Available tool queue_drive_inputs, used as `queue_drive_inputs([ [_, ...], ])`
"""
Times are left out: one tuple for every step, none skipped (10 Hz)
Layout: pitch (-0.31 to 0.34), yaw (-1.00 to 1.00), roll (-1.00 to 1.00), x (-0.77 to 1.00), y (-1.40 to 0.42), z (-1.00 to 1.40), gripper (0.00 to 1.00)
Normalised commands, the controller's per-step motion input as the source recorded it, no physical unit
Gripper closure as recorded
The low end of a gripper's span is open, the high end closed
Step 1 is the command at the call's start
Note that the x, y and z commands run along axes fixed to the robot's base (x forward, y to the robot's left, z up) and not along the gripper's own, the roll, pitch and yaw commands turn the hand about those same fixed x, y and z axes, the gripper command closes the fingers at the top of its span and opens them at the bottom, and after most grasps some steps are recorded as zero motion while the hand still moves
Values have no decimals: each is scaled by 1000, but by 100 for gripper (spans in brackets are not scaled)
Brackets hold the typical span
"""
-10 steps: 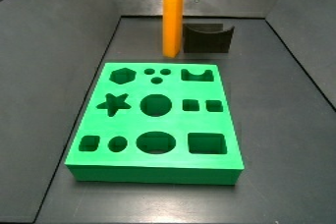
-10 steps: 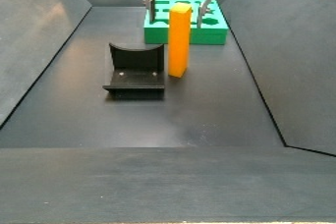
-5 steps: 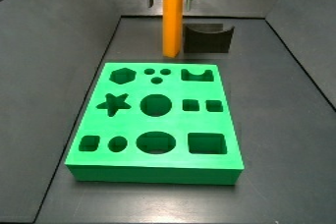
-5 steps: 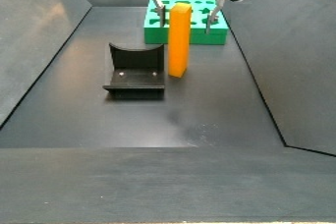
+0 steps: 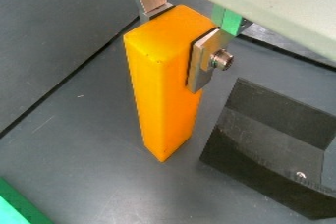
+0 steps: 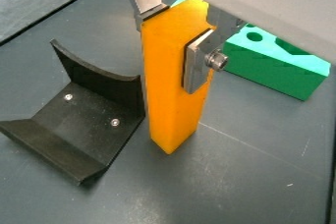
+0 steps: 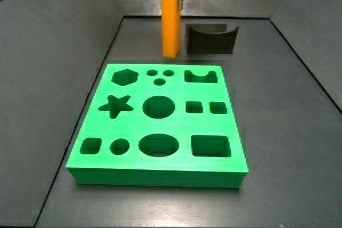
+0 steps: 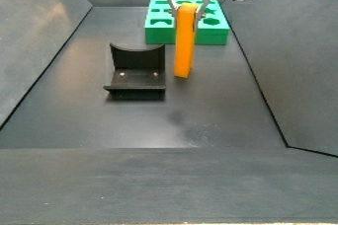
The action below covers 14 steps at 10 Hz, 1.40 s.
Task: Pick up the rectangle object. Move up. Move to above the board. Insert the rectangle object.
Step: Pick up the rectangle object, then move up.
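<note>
One orange rectangle object (image 6: 175, 81) stands upright beside one dark fixture (image 6: 73, 110), the gripper (image 6: 171, 29) clamped on its top; one green board (image 7: 160, 122) lies apart. No writing shows.

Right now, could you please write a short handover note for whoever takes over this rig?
Pincer: fingers on either side of the top of the rectangle object; contact looks made, firm clamp not confirmed.
Rectangle object: upright on the floor beside the fixture, not visibly lifted.
Board: flat on the floor, apart from the block, holes empty.
Done: pincer placed at the block.
Left: confirm grip, lift, carry above the board, insert.
</note>
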Motion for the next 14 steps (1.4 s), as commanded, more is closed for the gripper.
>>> queue_drive_inputs([
  [-27,20,137,-34,-214,0,100],
  [0,0,0,0,0,0,100],
  [0,0,0,0,0,0,100],
  [0,0,0,0,0,0,100],
  [0,0,0,0,0,0,100],
  [0,0,0,0,0,0,100],
  [0,0,0,0,0,0,100],
  [0,0,0,0,0,0,100],
  [0,0,0,0,0,0,100],
  [0,0,0,0,0,0,100],
  [0,0,0,0,0,0,100],
  [0,0,0,0,0,0,100],
  [0,0,0,0,0,833,100],
  [2,21,3,0,44,829,100],
])
